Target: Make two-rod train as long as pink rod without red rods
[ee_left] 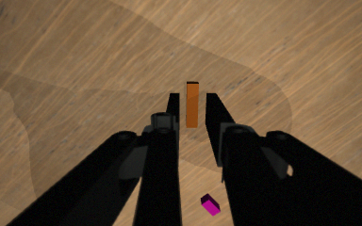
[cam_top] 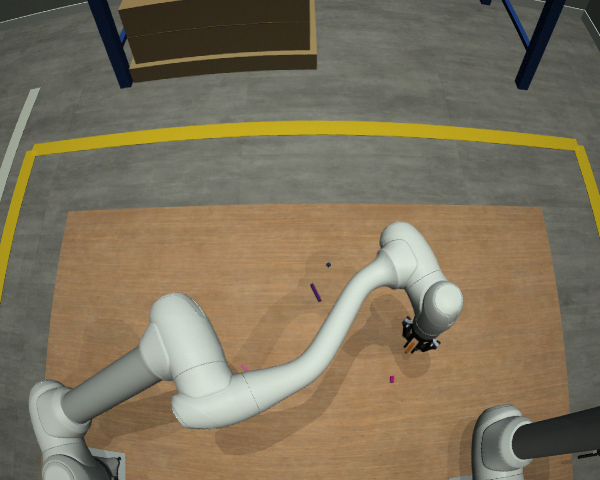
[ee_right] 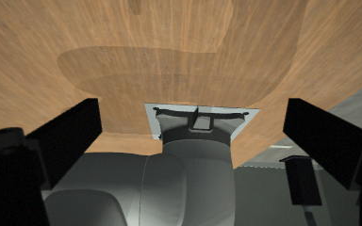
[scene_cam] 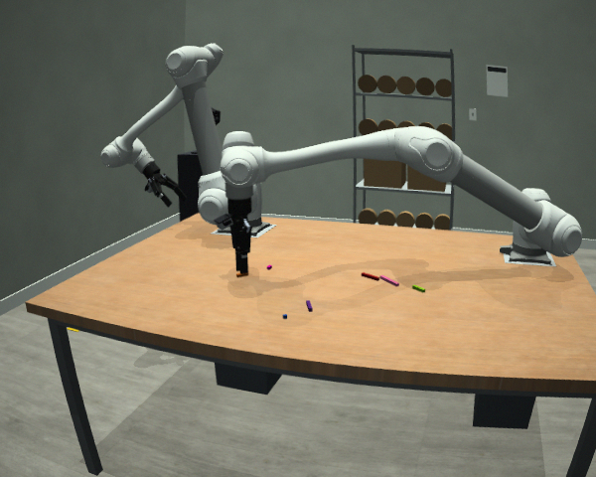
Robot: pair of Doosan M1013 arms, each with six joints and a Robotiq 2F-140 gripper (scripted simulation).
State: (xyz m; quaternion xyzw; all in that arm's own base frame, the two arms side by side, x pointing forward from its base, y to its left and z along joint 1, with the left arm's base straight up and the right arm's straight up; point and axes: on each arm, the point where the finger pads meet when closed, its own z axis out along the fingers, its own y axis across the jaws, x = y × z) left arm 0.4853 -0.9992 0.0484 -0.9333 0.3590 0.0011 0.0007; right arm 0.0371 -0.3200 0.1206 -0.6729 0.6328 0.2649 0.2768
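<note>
Your orange rod (cam_top: 411,345) (scene_cam: 240,275) (ee_left: 192,104) lies flat on the table (cam_top: 150,248) (scene_cam: 185,308), beneath the left gripper (cam_top: 417,343) (scene_cam: 241,270) (ee_left: 192,108). You have those fingers slightly parted, one along each long side of the rod, with a strip of wood visible on both sides; they grasp nothing. You can't tell from these views whether the tips reach down to the rod's level.

Near it you have the magenta rod (cam_top: 392,379) (scene_cam: 269,266) (ee_left: 210,205). Farther off lie the purple rod (cam_top: 316,292) (scene_cam: 309,305) and, near that, the blue rod (cam_top: 328,264) (scene_cam: 284,316).

Your exterior view shows the lime rod (scene_cam: 418,288) well apart from the orange one, near the pink rod (cam_top: 245,367) (scene_cam: 389,280). The red rod (scene_cam: 370,275) sits just beside the pink rod's other end. From the top, your left arm (cam_top: 331,330) (scene_cam: 339,148) covers most of the pink rod, and you can't see the red or lime.

Your right gripper (scene_cam: 176,200) (ee_right: 192,115) is raised, fingers wide apart, holding nothing; its wrist view shows its own arm's base plate (ee_right: 151,120).
</note>
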